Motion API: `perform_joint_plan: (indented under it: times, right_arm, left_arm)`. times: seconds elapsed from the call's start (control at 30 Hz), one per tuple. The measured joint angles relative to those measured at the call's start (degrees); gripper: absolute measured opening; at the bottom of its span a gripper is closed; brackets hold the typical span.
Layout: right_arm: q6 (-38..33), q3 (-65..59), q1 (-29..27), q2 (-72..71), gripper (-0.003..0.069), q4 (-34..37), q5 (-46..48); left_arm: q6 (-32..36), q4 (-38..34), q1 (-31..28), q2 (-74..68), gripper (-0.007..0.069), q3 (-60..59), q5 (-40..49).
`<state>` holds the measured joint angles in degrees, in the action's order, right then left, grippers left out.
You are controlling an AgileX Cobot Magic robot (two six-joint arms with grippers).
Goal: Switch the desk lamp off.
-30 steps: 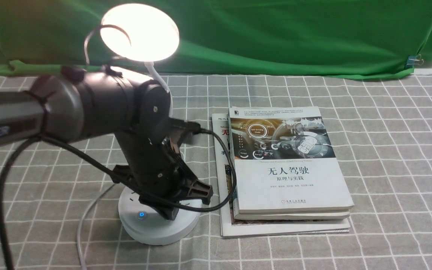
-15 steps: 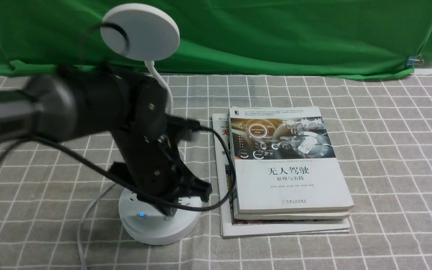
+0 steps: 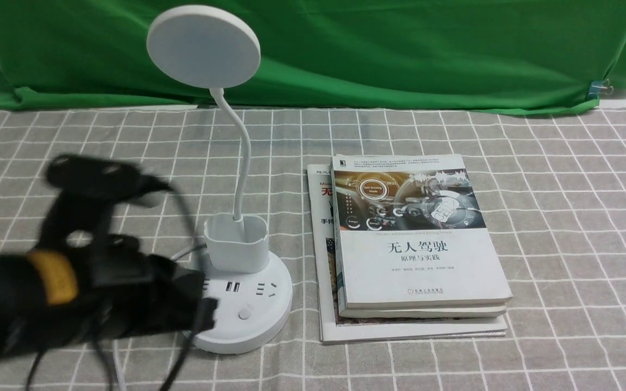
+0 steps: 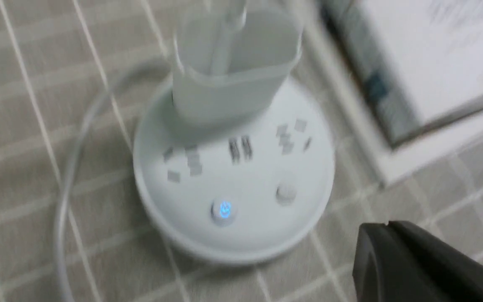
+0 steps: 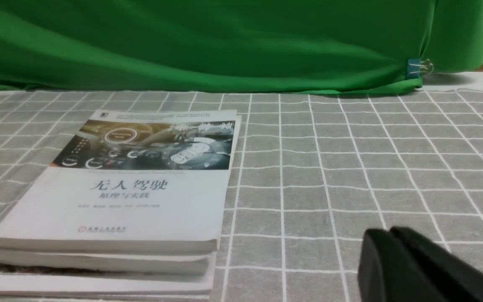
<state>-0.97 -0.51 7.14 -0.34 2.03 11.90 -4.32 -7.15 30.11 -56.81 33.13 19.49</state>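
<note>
The white desk lamp stands left of centre, its flat round head [image 3: 203, 46] dark and unlit on a thin bent neck above the cup holder [image 3: 236, 244] and round base [image 3: 261, 317]. In the left wrist view the base [image 4: 233, 167] shows sockets, a blue-lit button [image 4: 223, 209] and a plain round button [image 4: 286, 193]. My left gripper [image 3: 204, 317] is blurred at the base's near-left side; in its wrist view its jaws [image 4: 386, 226] are shut and empty, clear of the base. My right gripper [image 5: 390, 233] is shut and empty over the cloth, out of the front view.
A stack of books [image 3: 416, 244] lies right of the lamp, also in the right wrist view [image 5: 132, 184]. A green backdrop [image 3: 400, 49] with a clip [image 3: 598, 88] closes the far edge. The lamp's white cord [image 4: 69, 167] curves off the base's left side.
The lamp head was lit one second ago and is dark now. My left arm has drawn back from over the base toward the near left, uncovering the neck, cup and base.
</note>
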Motion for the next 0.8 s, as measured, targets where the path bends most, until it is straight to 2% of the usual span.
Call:
perform_joint_plan:
  times: [0.17,0.37,0.67,0.8]
  right_arm:
    - [0.0,0.0,0.0,0.0,0.0034,0.0,0.0]
    - [0.0,0.0,0.0,0.0,0.0034,0.0,0.0]
    - [0.0,0.0,0.0,0.0,0.0034,0.0,0.0]
    - [0.0,0.0,0.0,0.0,0.0034,0.0,0.0]
  left_arm:
    - [0.0,5.5,0.1,8.2,0.0001,-8.1,-9.7]
    - [0.0,11.3,0.1,10.9,0.0001,-10.8,-11.4]
    - [0.0,13.2,-0.2,13.0,0.0001,-11.5,-12.0]
    - [3.2,10.1,-5.1,22.8,0.0001,-15.0,-12.5]
